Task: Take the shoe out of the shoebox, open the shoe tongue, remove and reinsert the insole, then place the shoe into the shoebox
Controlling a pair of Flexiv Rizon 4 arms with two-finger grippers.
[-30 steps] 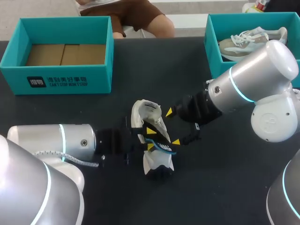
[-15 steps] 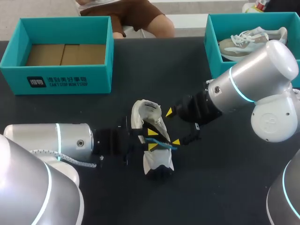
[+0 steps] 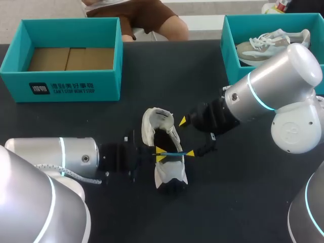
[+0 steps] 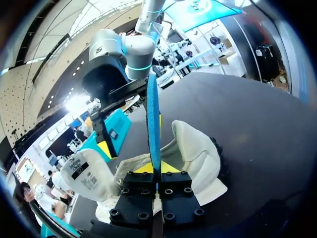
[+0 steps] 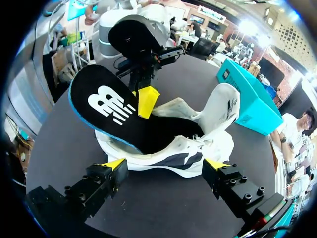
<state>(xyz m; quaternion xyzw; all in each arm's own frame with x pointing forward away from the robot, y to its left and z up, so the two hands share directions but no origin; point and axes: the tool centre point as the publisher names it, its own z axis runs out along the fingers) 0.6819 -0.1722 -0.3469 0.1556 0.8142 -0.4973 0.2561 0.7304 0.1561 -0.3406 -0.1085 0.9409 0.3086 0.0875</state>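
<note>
White sneaker (image 3: 169, 174) stood on its sole at centre of black table (image 3: 243, 202), outside both boxes. Tongue (image 5: 223, 104) was folded open. Left hand (image 4: 157, 168) was clamped on black, blue-edged insole (image 5: 109, 106); one end was raised clear of shoe, other end down inside. Right hand (image 3: 186, 137) had fingers spread wide along sneaker's right flank; couldn't tell if tips touched it. Teal shoebox (image 3: 76, 88) sat upper left of frame, cardboard floor showing. Second teal shoebox (image 3: 230, 55), upper right, held another sneaker (image 3: 268, 43).
</note>
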